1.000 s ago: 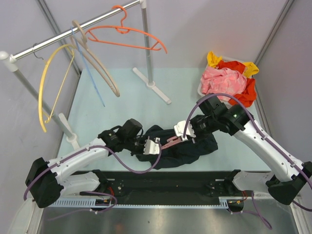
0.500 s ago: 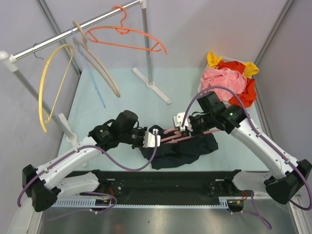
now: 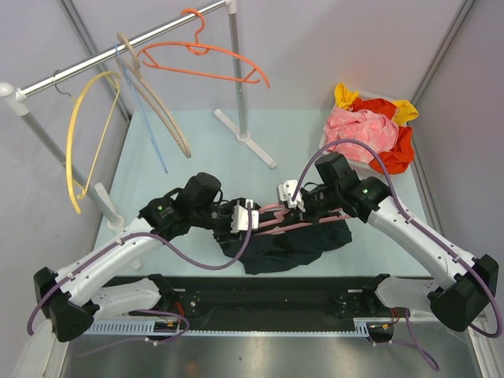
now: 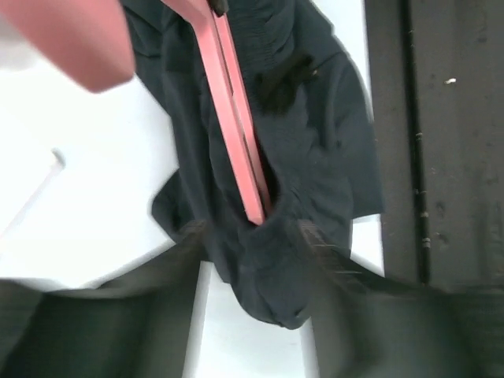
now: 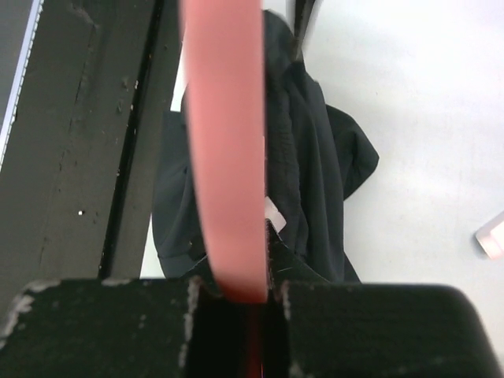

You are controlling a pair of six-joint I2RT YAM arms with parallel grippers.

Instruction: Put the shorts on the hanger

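shorts (image 3: 295,242) lay bunched on the table (image 3: 197,157) between the two arms, near its front edge, with the pale-pink hanger (image 3: 277,220) across them. right gripper (image 5: 236,295) was clamped on the hanger's bar. left gripper (image 3: 240,219) showed blurred fingers standing apart around a fold of the dark cloth, apparently not pinching it. in the left wrist view one end of the hanger ran into the fabric, so threading looked begun. most of the garment rested on the table; spreading it along the bar and lifting seemed left to do.
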